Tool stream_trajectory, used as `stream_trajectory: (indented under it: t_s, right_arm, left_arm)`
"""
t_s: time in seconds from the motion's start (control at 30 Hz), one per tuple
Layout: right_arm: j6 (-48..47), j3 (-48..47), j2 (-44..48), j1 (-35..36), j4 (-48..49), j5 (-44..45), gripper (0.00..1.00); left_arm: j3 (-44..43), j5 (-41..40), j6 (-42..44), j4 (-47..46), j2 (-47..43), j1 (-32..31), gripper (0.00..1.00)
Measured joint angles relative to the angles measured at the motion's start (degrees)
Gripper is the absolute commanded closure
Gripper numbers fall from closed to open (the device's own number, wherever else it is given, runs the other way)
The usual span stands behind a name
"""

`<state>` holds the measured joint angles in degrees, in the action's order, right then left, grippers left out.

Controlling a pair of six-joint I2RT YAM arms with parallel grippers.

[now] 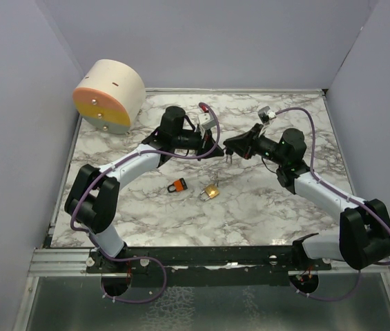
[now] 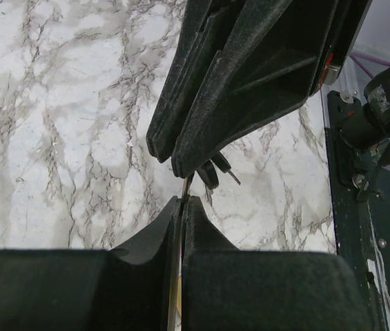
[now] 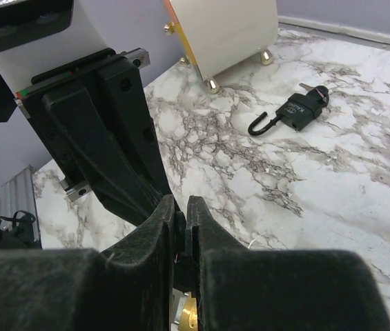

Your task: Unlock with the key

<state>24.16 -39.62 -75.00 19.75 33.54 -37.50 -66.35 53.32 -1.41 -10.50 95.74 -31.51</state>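
jaws pressed together, left arm (image 1: 139, 160) and right arm (image 1: 319, 187) stretch inward, tips meeting.

Round drum (image 1: 110, 93): cream side wall; flat face banded salmon-orange, yellow and grey-green, with small gold studs (image 3: 213, 85). The lower studs rest on the white, grey-veined marble table (image 1: 270, 207). Lilac walls (image 1: 215, 41): two stand close behind and left of the drum, a third well apart on the opposite side. A metal rail (image 1: 56, 261) runs along the table edge farthest from the drum.
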Motion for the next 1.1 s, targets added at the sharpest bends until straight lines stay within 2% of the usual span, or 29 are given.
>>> stream_trajectory:
  t_s: [0.17,0.2,0.23,0.27,0.4,0.7,0.83,0.97,1.0,1.03,1.1]
  right_arm:
    - [-0.1,0.0,0.0,0.0,-0.4,0.1,0.99]
    - [-0.1,-0.1,0.0,0.0,-0.5,0.1,0.99]
    - [-0.1,-0.1,0.1,0.0,-0.5,0.1,0.99]
    - [-0.1,-0.1,0.1,0.0,-0.6,0.1,0.99]
    - [-0.4,-0.1,0.2,-0.1,-2.2,0.5,0.99]
    - [1.1,-0.1,0.2,-0.8,-3.7,3.4,0.99]
    - [2.3,-0.1,0.2,-1.2,-4.8,6.3,0.99]
    - [3.9,0.4,0.2,-1.7,-5.3,8.4,0.99]
    - [4.2,0.6,0.2,-1.8,-5.4,8.7,0.99]
    - [4.7,0.9,0.2,-1.9,-5.4,9.0,0.99]
    - [5.2,1.3,0.2,-1.9,-5.6,9.4,0.99]
  left_arm:
    - [0.3,-2.1,-1.3,-0.3,-0.5,0.0,1.00]
    - [0.7,-2.4,-1.7,-0.6,-0.7,0.1,0.94]
    - [1.1,-2.7,-2.2,-1.0,-1.0,0.2,0.82]
    - [1.6,-2.9,-2.7,-1.5,-1.3,0.4,0.75]
    - [2.2,-5.0,-4.3,-3.0,-2.4,1.5,0.56]
    - [6.6,-10.9,-5.8,-7.1,-6.9,2.8,0.49]
    - [11.9,-17.0,-7.1,-7.8,-10.4,2.9,0.40]
    - [20.0,-27.7,-9.0,-8.9,-16.7,2.3,0.26]
    - [21.9,-30.4,-9.6,-8.8,-18.5,2.0,0.09]
    - [23.5,-32.7,-10.0,-8.9,-19.9,1.6,0.02]
    - [26.9,-37.6,-10.8,-9.4,-22.9,0.6,0.01]
